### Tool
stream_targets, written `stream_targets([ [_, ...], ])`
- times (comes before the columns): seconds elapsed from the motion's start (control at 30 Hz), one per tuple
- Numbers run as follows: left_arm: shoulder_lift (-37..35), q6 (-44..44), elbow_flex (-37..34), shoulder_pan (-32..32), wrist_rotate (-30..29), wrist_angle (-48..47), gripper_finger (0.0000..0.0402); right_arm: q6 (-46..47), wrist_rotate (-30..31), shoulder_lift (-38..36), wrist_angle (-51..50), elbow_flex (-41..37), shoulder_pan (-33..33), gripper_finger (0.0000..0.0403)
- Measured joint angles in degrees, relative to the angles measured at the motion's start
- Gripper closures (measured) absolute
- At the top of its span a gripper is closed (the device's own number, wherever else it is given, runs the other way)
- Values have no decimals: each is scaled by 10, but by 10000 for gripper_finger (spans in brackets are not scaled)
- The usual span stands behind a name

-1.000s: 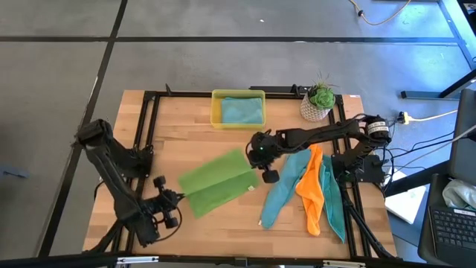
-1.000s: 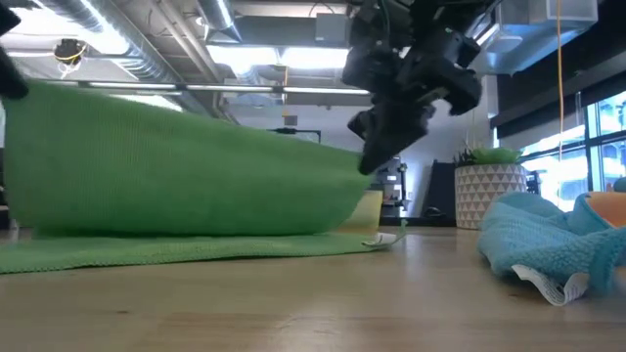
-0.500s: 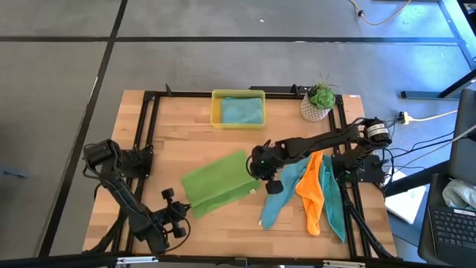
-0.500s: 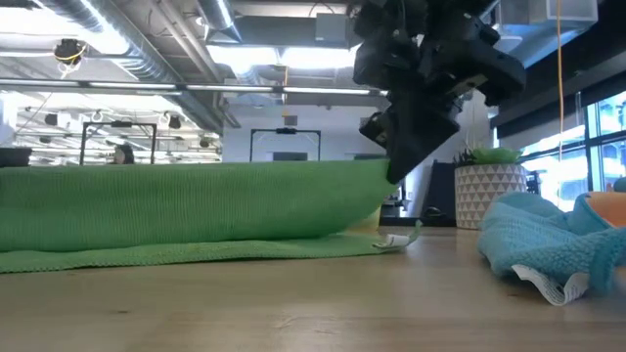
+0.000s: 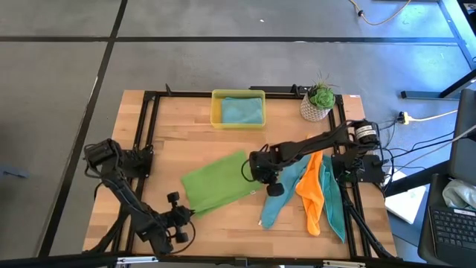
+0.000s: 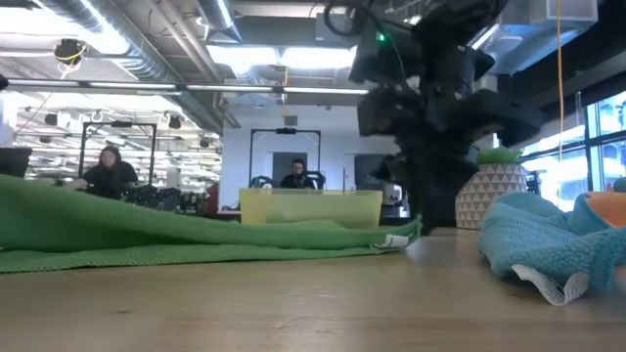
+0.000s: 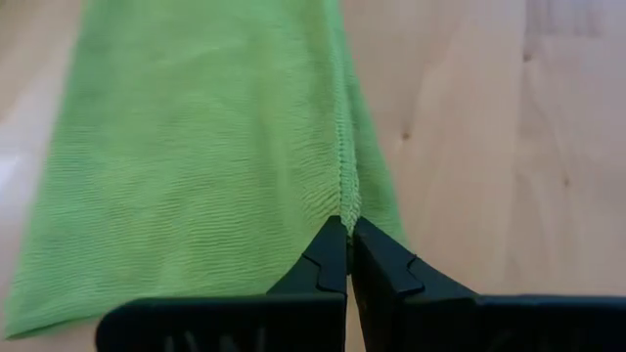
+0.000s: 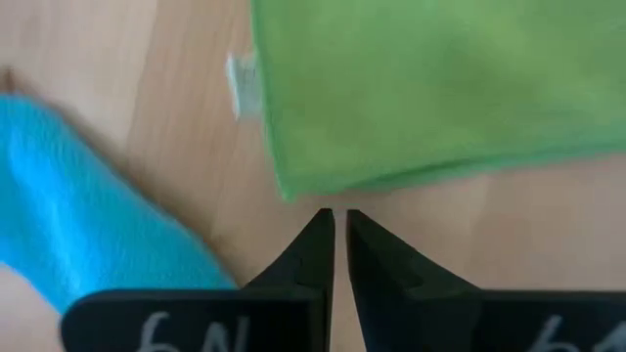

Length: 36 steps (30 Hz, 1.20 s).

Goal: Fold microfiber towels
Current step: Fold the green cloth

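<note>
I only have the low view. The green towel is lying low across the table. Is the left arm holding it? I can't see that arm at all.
Observer: Yes. In the left wrist view, the left pincer is shut on the hem of the green towel, at the end on the left arm's side.
Operator: And the dark arm at the other end?
Observer: That's the right pincer. It is shut over bare wood just off the towel's corner and holds nothing.
Operator: Anything in the yellow tray?
Observer: One teal towel lies inside the yellow tray.
</note>
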Motion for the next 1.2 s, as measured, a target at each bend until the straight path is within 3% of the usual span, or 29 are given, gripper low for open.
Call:
stream_targets([
  [0.47, 0, 84, 0, 43, 101, 53, 401, 10, -16, -4, -77, 0, 0, 366],
  [0.67, 0, 153, 0, 55, 149, 123, 401, 45, 36, -22, -83, 0, 3, 370],
  [0.9, -3, 168, 0, 71, 233, 118, 401, 45, 61, -47, -66, 0, 19, 397],
  [1.07, -13, 169, 0, 71, 224, 98, 401, 48, 153, -62, -9, 0, 40, 394],
  [1.2, -39, 169, 0, 71, 184, 88, 398, 30, 140, -59, 109, 0, 62, 398],
])
